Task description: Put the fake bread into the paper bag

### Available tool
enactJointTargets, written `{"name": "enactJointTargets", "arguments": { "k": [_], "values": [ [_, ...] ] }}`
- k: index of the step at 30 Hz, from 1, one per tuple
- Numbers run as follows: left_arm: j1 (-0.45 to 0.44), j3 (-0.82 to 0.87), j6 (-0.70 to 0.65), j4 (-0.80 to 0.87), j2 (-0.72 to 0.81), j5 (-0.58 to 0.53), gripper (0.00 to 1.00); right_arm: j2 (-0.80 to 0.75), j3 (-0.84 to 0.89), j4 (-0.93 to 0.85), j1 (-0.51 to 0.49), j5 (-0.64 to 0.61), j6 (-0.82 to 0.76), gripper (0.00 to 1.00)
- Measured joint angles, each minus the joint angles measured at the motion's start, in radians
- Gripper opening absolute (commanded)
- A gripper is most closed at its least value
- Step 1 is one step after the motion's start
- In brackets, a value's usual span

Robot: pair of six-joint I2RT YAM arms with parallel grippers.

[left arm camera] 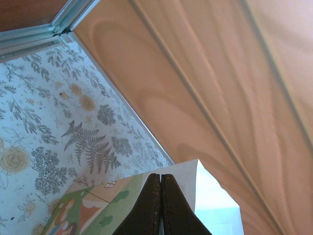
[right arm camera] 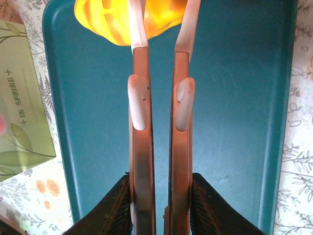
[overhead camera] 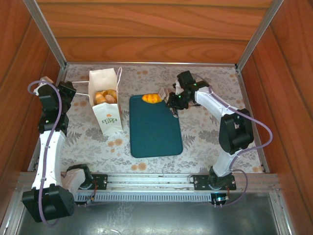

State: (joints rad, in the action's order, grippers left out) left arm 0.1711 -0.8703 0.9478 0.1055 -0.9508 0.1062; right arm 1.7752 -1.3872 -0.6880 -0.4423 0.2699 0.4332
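Note:
One glossy golden piece of fake bread (overhead camera: pixel 150 98) (right arm camera: pixel 115 22) lies at the far end of the dark teal tray (overhead camera: pixel 155 129). My right gripper (overhead camera: pixel 175 100) (right arm camera: pixel 160 181) is shut on a pair of orange tongs (right arm camera: pixel 141 147). Their white tips reach over the bread, and whether they pinch it I cannot tell. The white paper bag (overhead camera: pixel 105 105) (left arm camera: pixel 215 196) stands left of the tray with several more pieces of fake bread (overhead camera: pixel 105 97) inside. My left gripper (overhead camera: pixel 73 93) (left arm camera: pixel 161 175) is shut beside the bag.
Wooden walls (overhead camera: pixel 146 29) and aluminium posts close in the flowered table (overhead camera: pixel 205 132) on three sides. The bag's green printed side (right arm camera: pixel 22 98) stands close to the tray's left rim (right arm camera: pixel 54 98). Bare tablecloth lies right of the tray.

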Motion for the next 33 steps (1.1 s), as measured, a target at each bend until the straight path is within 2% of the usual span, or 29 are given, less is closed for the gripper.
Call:
{"name": "enactJointTargets", "arguments": {
  "k": [19, 25, 33],
  "values": [
    [0.000, 0.000, 0.000, 0.000, -0.004, 0.000, 0.00, -0.205, 0.126, 0.011, -0.002, 0.129, 0.071, 0.32],
    [0.000, 0.000, 0.000, 0.000, -0.005, 0.000, 0.00, -0.233, 0.113, -0.026, -0.013, 0.111, 0.021, 0.34],
    [0.000, 0.000, 0.000, 0.000, -0.005, 0.001, 0.00, -0.202, 0.016, -0.082, -0.043, 0.009, -0.093, 0.33]
  ]
}}
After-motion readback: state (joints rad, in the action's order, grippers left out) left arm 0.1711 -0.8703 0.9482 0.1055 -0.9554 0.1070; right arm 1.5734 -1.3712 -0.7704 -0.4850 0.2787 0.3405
